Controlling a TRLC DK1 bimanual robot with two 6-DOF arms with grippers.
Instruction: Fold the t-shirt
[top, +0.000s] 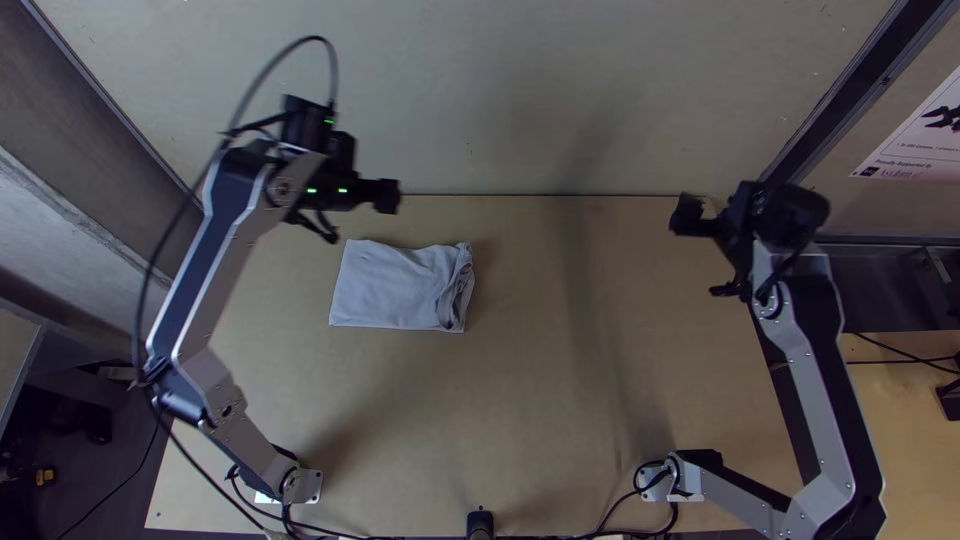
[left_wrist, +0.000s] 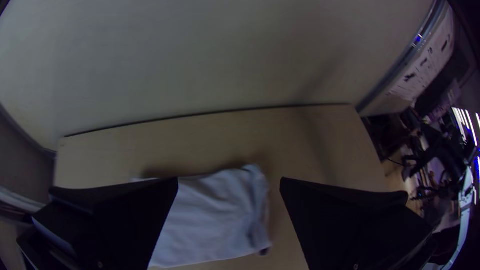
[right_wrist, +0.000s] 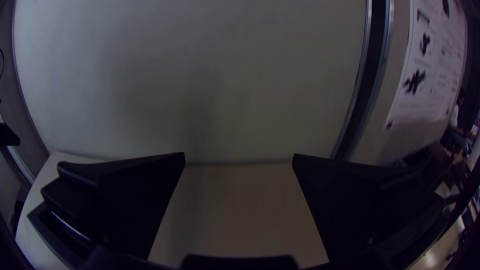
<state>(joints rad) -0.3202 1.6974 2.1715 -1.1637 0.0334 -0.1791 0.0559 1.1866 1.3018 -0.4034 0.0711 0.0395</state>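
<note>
One folded t-shirt (top: 390, 290), one table (top: 520, 400)

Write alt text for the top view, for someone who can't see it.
A pale t-shirt lies folded into a compact, roughly rectangular bundle, its right-hand end creased, left of centre on a light wooden table. The open left gripper hangs near the shirt's far left corner; the right gripper, also open, hangs toward the table's far right.

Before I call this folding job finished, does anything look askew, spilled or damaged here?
One thing: the folded t-shirt on the table looks untidy at its right end in the top view. The cloth there is rumpled and creased, while the opposite end lies fairly flat. I see no spill or damage.
</note>
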